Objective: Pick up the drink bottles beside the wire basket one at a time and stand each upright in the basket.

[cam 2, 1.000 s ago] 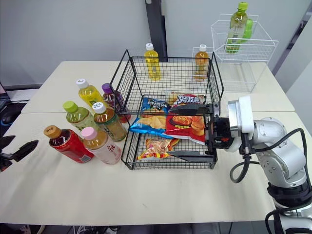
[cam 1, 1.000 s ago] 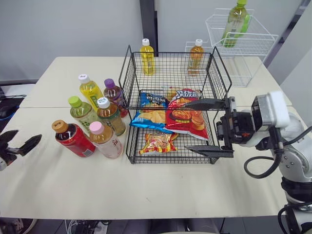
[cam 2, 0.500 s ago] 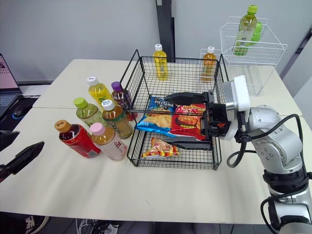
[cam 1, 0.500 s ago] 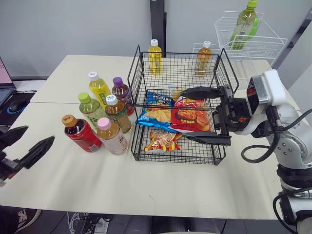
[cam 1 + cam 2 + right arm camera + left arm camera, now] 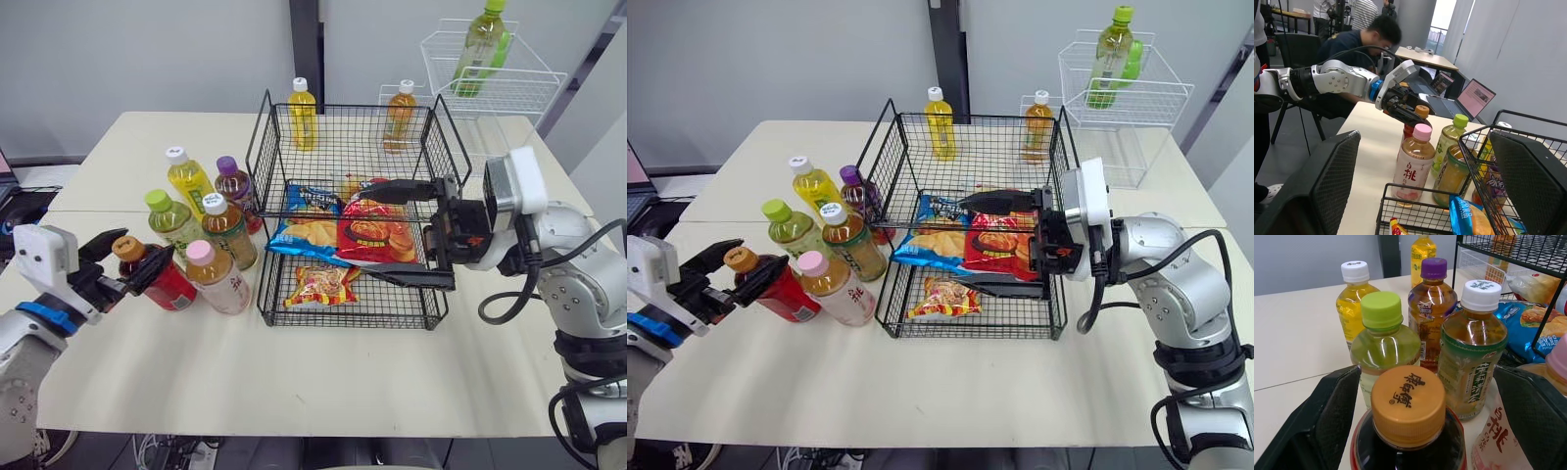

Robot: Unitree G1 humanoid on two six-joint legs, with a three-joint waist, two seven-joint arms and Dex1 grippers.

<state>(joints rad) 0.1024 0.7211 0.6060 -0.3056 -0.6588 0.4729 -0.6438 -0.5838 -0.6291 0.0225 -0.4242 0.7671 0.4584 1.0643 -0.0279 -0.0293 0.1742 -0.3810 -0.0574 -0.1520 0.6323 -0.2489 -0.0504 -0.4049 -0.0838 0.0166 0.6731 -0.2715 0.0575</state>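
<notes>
Several people (image 5: 1352, 49) behind the left gripper (image 5: 1409, 113), right wrist view.

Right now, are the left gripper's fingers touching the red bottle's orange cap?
Apart. The left wrist view shows the left gripper open around the orange cap, a gap on each side.

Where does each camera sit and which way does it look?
Eye views: on the head, looking down at the table and wire basket; left gripper and right gripper show.
Left wrist view: left wrist, facing the brown-capped bottle between its open fingers.
Right wrist view: right wrist, facing the pink-capped bottle and left gripper; own fingers show.
Both wrist views share the pink-capped bottle.
</notes>
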